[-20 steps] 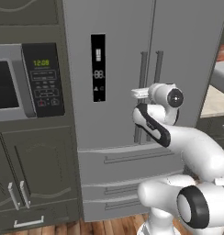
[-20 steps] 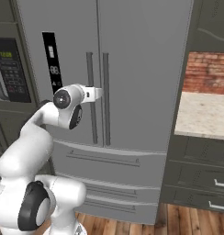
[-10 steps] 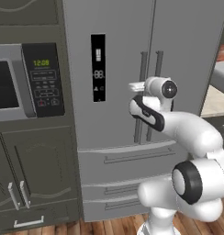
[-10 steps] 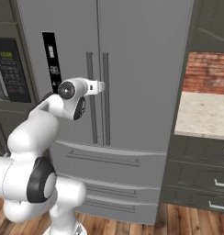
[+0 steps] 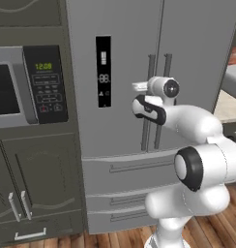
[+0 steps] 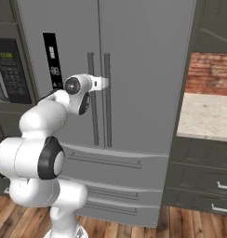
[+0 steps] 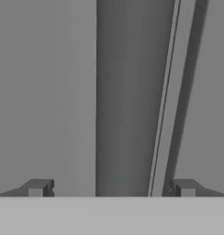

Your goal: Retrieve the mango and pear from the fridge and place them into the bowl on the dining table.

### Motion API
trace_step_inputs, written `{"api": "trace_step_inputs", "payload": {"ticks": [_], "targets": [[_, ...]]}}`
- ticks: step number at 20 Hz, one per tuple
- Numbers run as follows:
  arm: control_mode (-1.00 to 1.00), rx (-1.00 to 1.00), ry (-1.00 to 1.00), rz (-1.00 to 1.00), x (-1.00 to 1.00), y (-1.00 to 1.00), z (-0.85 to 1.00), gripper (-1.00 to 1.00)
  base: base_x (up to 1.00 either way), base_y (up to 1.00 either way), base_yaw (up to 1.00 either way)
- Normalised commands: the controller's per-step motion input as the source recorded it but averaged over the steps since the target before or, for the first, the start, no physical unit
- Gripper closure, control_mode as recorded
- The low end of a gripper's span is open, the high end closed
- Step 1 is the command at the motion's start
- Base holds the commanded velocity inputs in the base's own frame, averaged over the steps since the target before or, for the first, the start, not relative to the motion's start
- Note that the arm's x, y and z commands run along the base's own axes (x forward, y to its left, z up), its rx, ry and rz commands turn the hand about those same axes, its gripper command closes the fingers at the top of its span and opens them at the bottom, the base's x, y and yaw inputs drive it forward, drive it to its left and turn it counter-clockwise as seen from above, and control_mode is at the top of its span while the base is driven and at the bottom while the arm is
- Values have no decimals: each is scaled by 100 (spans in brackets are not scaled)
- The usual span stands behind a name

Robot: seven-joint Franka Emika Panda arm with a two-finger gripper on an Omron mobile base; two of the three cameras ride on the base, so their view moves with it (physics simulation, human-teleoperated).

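Gripper (image 7: pixel 111 188) with jaws spread wide faces the shut fridge (image 5: pixel 139 58) at frame centre. One bar handle (image 7: pixel 166 98) runs up between the fingertips (image 7: pixel 38 187), right of middle.

The fridge (image 5: pixel 125 121) is cut off at the top in both base views, and its interior is hidden behind shut doors. The handles (image 5: pixel 157 97) are partly covered by the arm. The microwave (image 5: pixel 23 85) is cropped at the left edge. The display's (image 5: pixel 104 71) symbols cannot be read.
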Motion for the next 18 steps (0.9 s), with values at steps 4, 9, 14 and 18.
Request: {"api": "trace_step_inputs", "payload": {"ticks": [4, 9, 14, 18], "targets": [[-100, 0, 0, 0, 47, -3, 0, -100, 0, 0, 0], [-100, 0, 0, 0, 49, -2, 0, -100, 0, 0, 0], [-100, 0, 10, 0, 60, 0, 0, 100, 0, 0, 0], [-100, 0, 17, 0, -3, 0, 18, 100, 0, 0, 0]]}}
